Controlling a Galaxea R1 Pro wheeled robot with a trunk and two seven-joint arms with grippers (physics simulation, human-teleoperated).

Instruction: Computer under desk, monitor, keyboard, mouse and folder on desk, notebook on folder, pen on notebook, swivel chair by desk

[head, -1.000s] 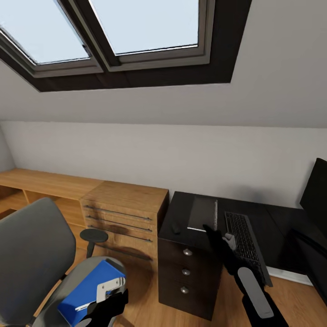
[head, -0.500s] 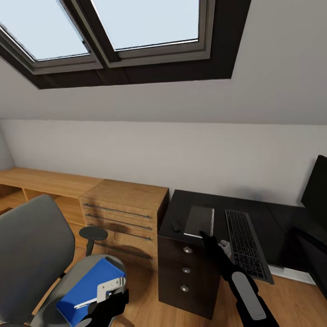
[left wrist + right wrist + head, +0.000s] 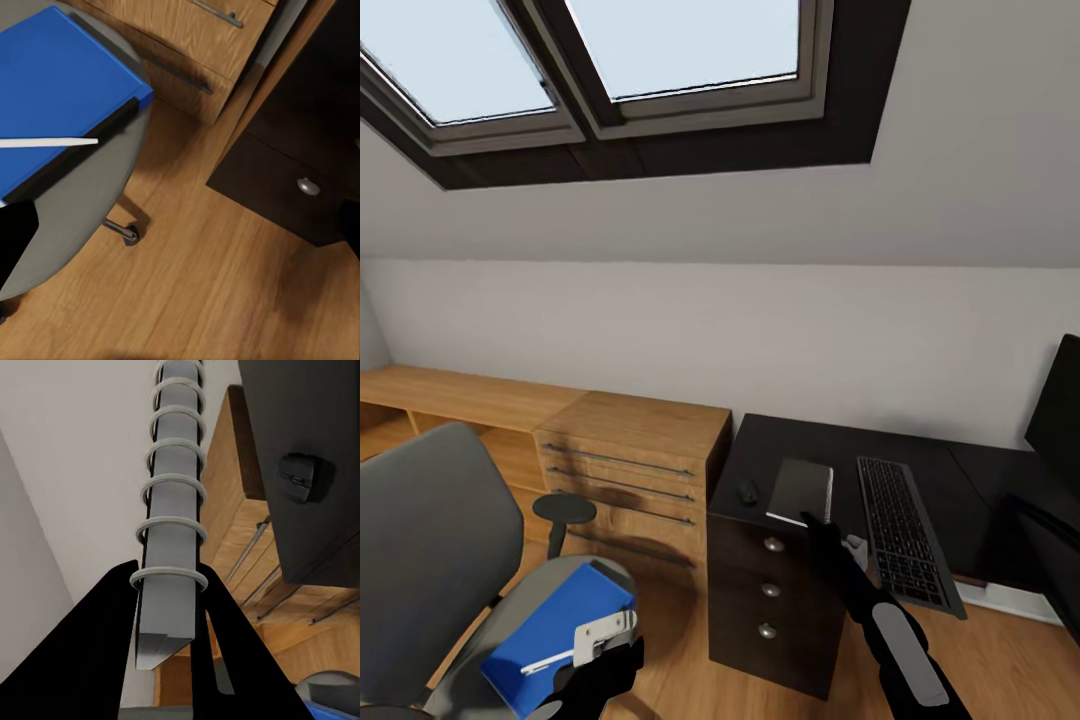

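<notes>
1. Black desk [image 3: 960, 470] stands against the white wall in the head view, under a sloped ceiling with a skylight [image 3: 610, 60]. On it lie the keyboard [image 3: 905, 530] and, near the left edge, the mouse; above the desk the spiral notebook [image 3: 803, 490] is held up at its near edge by the right gripper [image 3: 812, 524]. The monitor [image 3: 1055, 425] shows at the far right of the desk. Three knobbed drawers [image 3: 770, 595] sit beneath the desk's left end, with a wooden cabinet [image 3: 630, 465] beside them.

2. Nearer the camera in the same view, the grey swivel chair [image 3: 430, 560] carries the blue folder [image 3: 555, 630] on its seat, with a white pen [image 3: 550, 660] lying across it. The left gripper [image 3: 595, 675] hangs over the folder's near corner; whether its pincer is spread or pressed together cannot be told.

3. Left wrist view: the blue folder [image 3: 52, 90] rests on the round grey seat [image 3: 82, 202], the pen [image 3: 45, 142] across it. The wood floor [image 3: 210, 285], a chair caster [image 3: 129, 234] and a dark drawer with a knob [image 3: 307, 186] lie beyond.

4. Right wrist view: two black fingers [image 3: 97, 652] pinch the notebook [image 3: 171, 532] edge-on at its wire spine. The mouse [image 3: 304, 478] sits on the dark desk top [image 3: 315, 405] behind, with the wooden cabinet [image 3: 225, 495] past it.
</notes>
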